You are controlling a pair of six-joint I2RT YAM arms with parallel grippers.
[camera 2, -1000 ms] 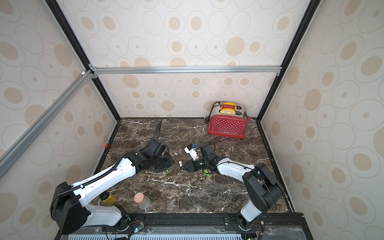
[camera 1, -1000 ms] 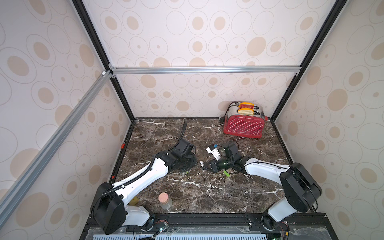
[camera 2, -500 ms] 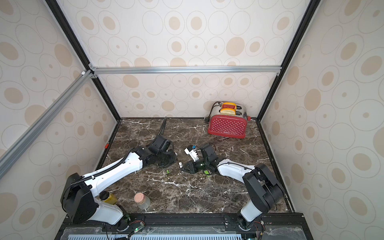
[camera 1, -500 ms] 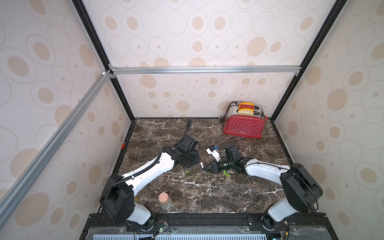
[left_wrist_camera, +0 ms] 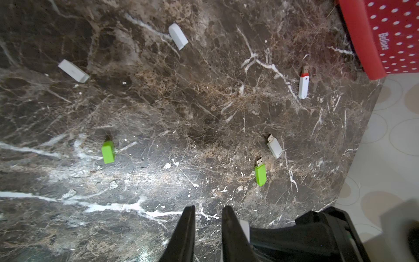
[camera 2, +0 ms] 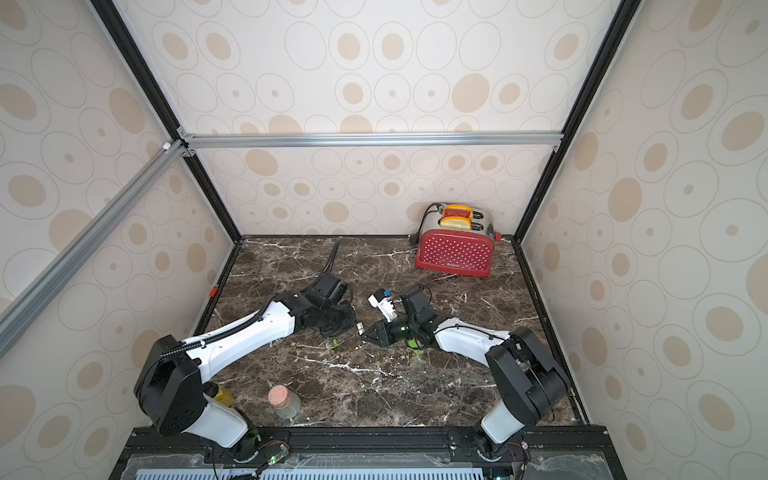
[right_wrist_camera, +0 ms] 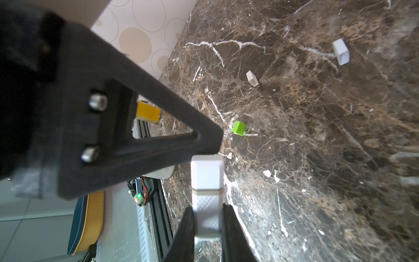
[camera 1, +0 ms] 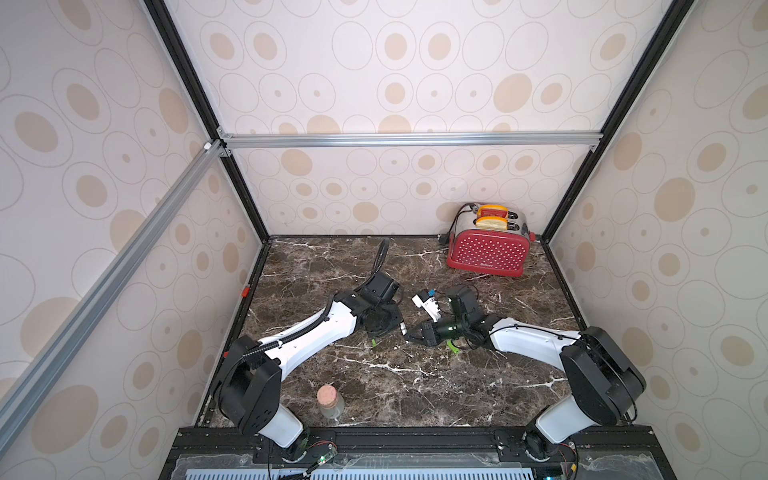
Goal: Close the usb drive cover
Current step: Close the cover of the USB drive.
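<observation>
Reaching low over the marble table [camera 1: 415, 386], the left arm [camera 1: 316, 332] and right arm [camera 1: 528, 340] lie nearly flat, wrists meeting mid-table. The right gripper [right_wrist_camera: 208, 207] pinches the white usb drive [right_wrist_camera: 206, 197] by its textured body. The cover [right_wrist_camera: 207, 171] sits on the drive's free end with a thin seam showing; cannot tell whether it is fully seated. The left gripper [left_wrist_camera: 208, 209] has its jaws slightly apart with nothing between them, and one finger [right_wrist_camera: 136, 163] ends just beside the cover; contact is unclear. In both top views the drive is only a white speck between the claws, mostly hidden. The right wrist view cuts off the finger bases.
</observation>
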